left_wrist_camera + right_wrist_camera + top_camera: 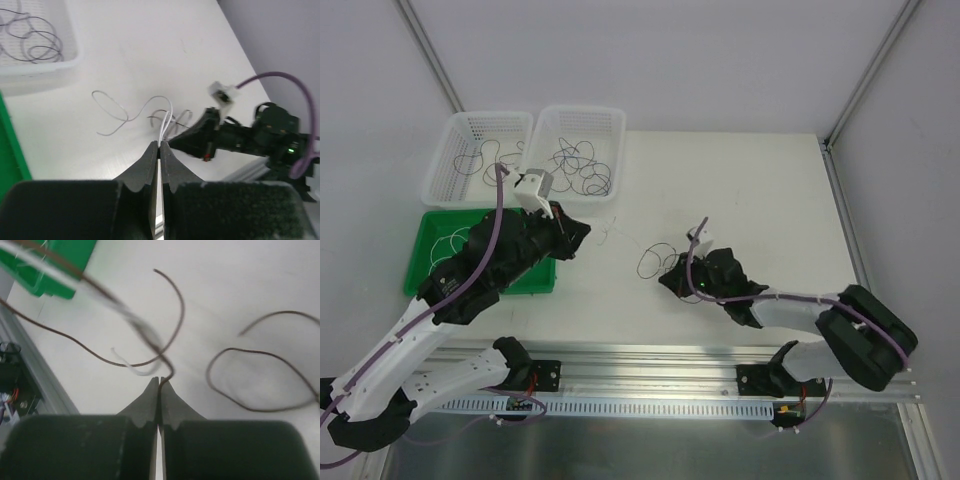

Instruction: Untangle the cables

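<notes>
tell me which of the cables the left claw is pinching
The white cable, rising from the tips of the shut left claw. The right claw is shut on a brown cable instead.

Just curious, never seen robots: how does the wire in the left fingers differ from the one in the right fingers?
The left fingers pinch a white wire; the right fingers pinch a brown wire. The white wire arches over just above the tips; the brown wire runs into a crossing with a pale strand. Both are thread-thin, curling, held by shut fingers.
</notes>
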Motion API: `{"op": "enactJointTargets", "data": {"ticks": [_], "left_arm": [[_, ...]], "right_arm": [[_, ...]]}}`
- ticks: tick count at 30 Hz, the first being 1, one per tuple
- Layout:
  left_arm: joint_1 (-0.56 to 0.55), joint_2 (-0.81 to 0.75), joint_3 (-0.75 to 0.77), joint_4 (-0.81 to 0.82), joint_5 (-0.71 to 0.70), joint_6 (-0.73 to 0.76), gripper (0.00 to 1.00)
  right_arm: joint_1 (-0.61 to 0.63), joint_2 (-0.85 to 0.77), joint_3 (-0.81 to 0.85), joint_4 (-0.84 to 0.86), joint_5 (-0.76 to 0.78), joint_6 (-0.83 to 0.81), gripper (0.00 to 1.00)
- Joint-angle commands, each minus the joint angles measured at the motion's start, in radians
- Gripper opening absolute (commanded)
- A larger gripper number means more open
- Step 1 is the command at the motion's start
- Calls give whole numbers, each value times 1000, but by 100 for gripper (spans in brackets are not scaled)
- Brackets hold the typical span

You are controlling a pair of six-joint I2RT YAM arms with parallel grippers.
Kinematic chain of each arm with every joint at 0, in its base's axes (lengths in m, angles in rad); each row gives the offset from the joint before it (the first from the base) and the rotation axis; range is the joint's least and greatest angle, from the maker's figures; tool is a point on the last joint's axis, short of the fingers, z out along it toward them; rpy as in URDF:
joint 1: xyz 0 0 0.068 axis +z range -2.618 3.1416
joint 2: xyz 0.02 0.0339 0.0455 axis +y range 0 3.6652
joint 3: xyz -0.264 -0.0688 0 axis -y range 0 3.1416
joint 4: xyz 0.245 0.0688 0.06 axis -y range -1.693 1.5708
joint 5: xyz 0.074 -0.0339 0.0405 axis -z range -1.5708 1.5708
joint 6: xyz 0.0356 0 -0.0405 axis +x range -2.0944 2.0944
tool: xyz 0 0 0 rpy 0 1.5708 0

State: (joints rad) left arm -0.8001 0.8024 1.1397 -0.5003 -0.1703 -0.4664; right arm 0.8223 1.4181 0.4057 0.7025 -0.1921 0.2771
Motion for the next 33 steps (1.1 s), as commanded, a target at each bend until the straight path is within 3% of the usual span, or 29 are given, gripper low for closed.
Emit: {"op": "enactJointTargets", "data": {"ticks": [1,5,6,9,13,15,25,29,33], "left_arm": [[28,-35,-18,7,-199,69,0],[71,-25,-34,-23,-288,107,0],[84,-13,-43,-26,-288,110,0],[153,7,-63,-37,-258,104,0],[243,12,-77,-47,-209,77,0],[285,9,-75,-53,-193,66,0],[415,15,-15,-147,-288,103,0],[472,-21,54,-176,-489,155,0],[495,-22,123,-175,-577,201,0]], "right_arm": [[-107,-201,-77,-156,66,1,1],[-262,-431,-68,-508,184,-36,1],[-287,-485,-56,-664,269,-41,1],[-422,-672,13,-915,331,-45,1],[-660,-850,105,-1118,309,-79,1],[-724,-892,152,-1194,260,-96,1],[-992,-797,386,-1287,200,-84,1],[-1163,-720,440,-1276,-10,-69,1],[-1194,-702,423,-1181,-223,-52,1]]}}
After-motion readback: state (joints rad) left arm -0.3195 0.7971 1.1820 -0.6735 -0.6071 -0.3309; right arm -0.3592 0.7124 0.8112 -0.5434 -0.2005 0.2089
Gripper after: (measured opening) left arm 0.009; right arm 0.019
